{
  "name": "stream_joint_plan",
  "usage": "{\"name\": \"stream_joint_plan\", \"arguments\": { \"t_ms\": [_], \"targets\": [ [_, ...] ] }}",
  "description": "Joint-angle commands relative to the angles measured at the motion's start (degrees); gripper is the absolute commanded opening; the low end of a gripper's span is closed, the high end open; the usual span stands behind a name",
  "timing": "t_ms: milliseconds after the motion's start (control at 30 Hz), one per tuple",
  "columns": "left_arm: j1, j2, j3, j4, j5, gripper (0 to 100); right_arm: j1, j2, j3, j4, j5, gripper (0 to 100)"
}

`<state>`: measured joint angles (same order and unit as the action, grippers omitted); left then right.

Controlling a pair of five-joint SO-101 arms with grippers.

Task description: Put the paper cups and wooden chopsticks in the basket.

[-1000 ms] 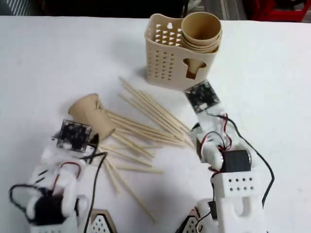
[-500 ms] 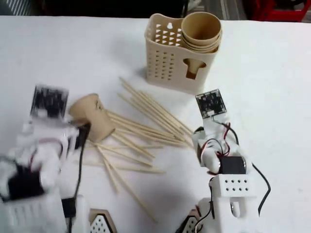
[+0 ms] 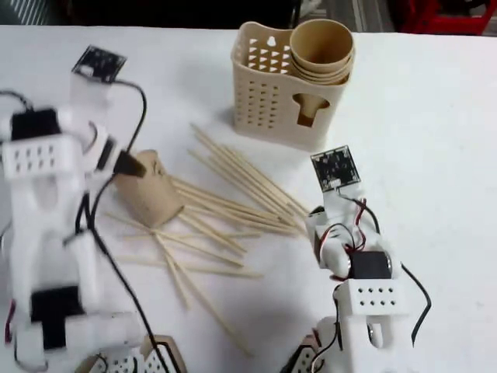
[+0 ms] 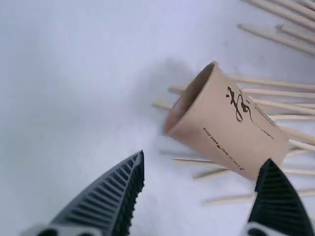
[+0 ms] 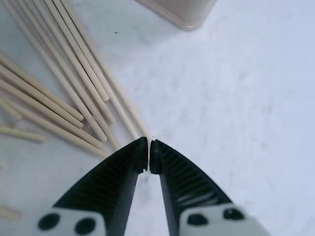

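Left jaws are hanging released by the paper cup [image 4: 224,125] lying sideways on the chopsticks [image 3: 233,198], left of desk; right jaws clenched empty; I'd be straddling its mid-body, squeezing gently.

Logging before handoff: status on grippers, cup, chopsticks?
Left gripper open, loose cup on its side just ahead, lying over chopsticks. Right gripper shut, empty, beside scattered chopsticks. Stacked cups in basket.
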<state>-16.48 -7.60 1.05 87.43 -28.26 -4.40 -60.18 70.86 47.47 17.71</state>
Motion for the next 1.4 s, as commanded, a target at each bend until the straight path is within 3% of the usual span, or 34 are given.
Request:
{"name": "stream_joint_plan", "arguments": {
  "t_ms": [0, 300, 500, 667, 1000, 1367],
  "targets": [
    [1.0, 14.5, -19.9, 5.5, -0.6, 35, 0.1, -1.4, -0.5, -0.7, -0.4, 2.1],
    [7.6, 37.1, -41.5, 14.2, -6.2, 35, 0.1, -1.4, 1.1, -3.0, -0.4, 2.1],
    [10.0, 44.4, -43.0, 14.6, -6.2, 34, 0.2, -1.4, 1.3, -3.6, -0.4, 2.1],
    [12.9, 46.7, -43.0, 14.9, -6.2, 24, 0.2, -1.4, 1.3, -3.6, -0.4, 2.1],
    [17.3, 42.2, -42.9, 14.9, -6.2, 2, 0.2, -1.4, 1.3, -3.6, -0.3, 2.1],
    [23.5, 18.0, -27.3, 14.9, -6.2, 2, 0.2, -1.4, 1.3, -3.6, -0.2, 2.1]
  ]
}}
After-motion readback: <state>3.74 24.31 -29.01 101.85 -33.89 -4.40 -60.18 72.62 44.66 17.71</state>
